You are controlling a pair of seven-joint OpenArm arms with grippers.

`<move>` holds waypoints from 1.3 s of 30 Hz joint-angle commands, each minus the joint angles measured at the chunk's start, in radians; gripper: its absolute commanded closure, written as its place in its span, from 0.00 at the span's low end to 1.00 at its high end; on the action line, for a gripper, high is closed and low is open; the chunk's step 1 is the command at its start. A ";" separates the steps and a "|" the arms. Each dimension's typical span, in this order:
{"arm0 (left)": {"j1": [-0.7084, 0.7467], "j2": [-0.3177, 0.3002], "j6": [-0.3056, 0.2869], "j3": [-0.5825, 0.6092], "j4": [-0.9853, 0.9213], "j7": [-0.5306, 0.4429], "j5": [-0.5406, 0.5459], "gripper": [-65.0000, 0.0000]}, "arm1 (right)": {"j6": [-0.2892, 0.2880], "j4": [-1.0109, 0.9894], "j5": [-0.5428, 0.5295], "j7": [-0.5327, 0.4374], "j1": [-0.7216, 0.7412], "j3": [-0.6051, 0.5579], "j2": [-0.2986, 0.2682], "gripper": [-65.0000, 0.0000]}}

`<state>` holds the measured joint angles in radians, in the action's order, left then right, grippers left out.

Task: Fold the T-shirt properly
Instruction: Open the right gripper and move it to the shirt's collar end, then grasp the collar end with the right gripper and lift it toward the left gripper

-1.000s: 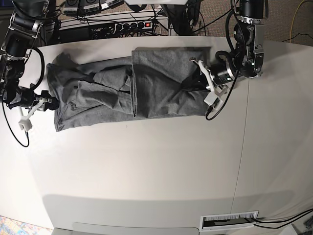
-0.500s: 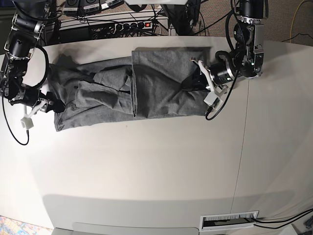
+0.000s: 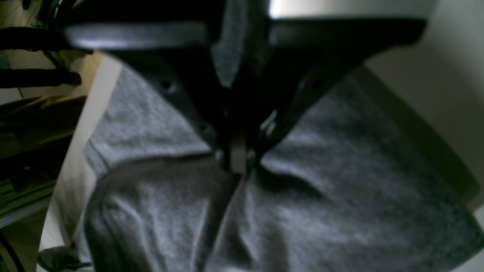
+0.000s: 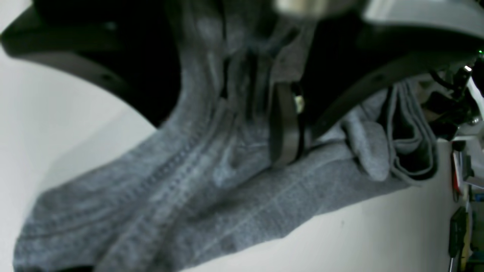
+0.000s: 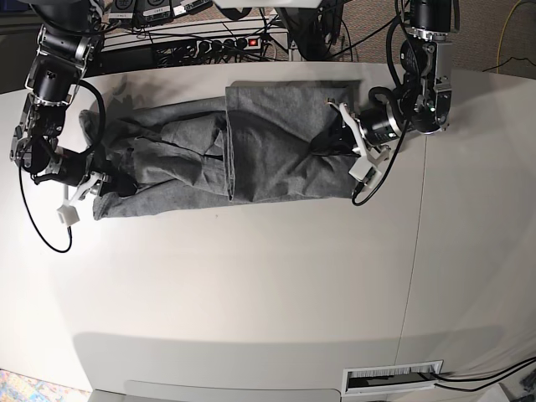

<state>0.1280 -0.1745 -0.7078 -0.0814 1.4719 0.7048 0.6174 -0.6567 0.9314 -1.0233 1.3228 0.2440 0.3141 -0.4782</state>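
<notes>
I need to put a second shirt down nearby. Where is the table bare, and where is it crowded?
The table is bare across the whole near half, from the T-shirt to the front edge, and on the side beyond the left gripper. The far strip is crowded: the T-shirt stretches between the left gripper and the right gripper, with cables behind.

We see a heather-grey T-shirt [image 5: 251, 155], plain and without print, its cloth flecked lighter and darker grey up close. It lies on an off-white table [image 5: 268, 285]. Both robot arms are black with white clips. A red switch [image 5: 253, 41] glows on a black power strip [image 5: 209, 43].
</notes>
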 commanded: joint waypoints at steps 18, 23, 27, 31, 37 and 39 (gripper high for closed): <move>0.002 0.000 0.010 0.016 0.002 0.027 -0.037 1.00 | -0.007 -0.002 -0.207 0.073 -0.002 -0.006 -0.026 1.00; 0.002 0.000 0.010 0.125 0.002 0.018 -0.039 1.00 | -0.040 -0.002 -0.455 0.073 0.035 -0.006 -0.037 1.00; 0.002 0.000 0.010 0.221 0.002 -0.057 -0.101 1.00 | -0.041 -0.002 -0.460 0.073 0.062 -0.006 -0.031 1.00; 0.002 0.000 0.080 0.291 0.002 -0.157 -0.209 1.00 | -0.041 -0.002 -0.460 0.073 0.075 -0.006 -0.029 1.00; -0.013 0.000 0.097 0.362 0.002 -0.198 -0.267 1.00 | -0.041 -0.002 -0.460 0.073 0.075 -0.006 0.021 1.00; -0.020 0.000 0.120 0.370 0.002 -0.198 -0.281 1.00 | -0.041 -0.002 -0.460 0.073 0.074 -0.020 0.061 1.00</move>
<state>0.1066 -0.1715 -0.6090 0.2871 1.4742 0.4541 0.3878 -0.6910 0.9150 -1.4502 1.4040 0.2939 0.2932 -0.4038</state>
